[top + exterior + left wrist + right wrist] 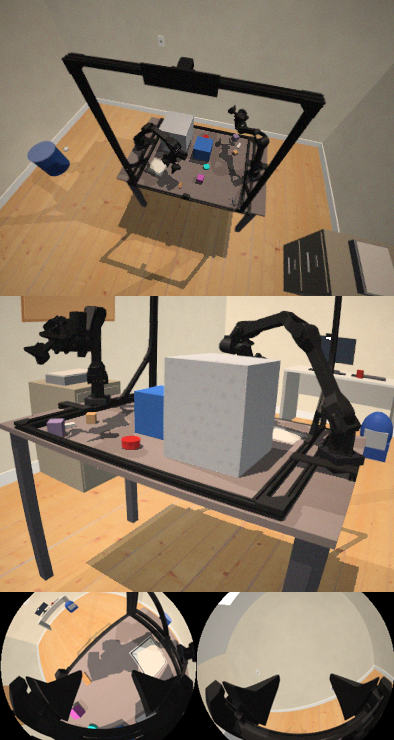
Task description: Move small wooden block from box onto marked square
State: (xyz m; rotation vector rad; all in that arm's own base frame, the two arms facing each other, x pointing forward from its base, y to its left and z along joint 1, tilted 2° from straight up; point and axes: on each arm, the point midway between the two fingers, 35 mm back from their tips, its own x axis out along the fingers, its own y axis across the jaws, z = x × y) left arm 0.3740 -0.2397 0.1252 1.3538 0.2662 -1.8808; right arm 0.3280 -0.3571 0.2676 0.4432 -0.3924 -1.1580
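The grey-white box stands at the back left of the table and also shows in the exterior view. Only closed walls and the roof are in view. The small wooden block is hidden from every view. The marked square is a pale patch in front of the box and shows in the left wrist view. My left gripper hangs above the table next to the square, open and empty. My right gripper is raised high at the back right, open and empty, facing the wall.
A blue box stands right of the grey box. A red disc, a purple cube, a tan cube, a magenta cube and a cyan disc lie about. A black frame edges the table.
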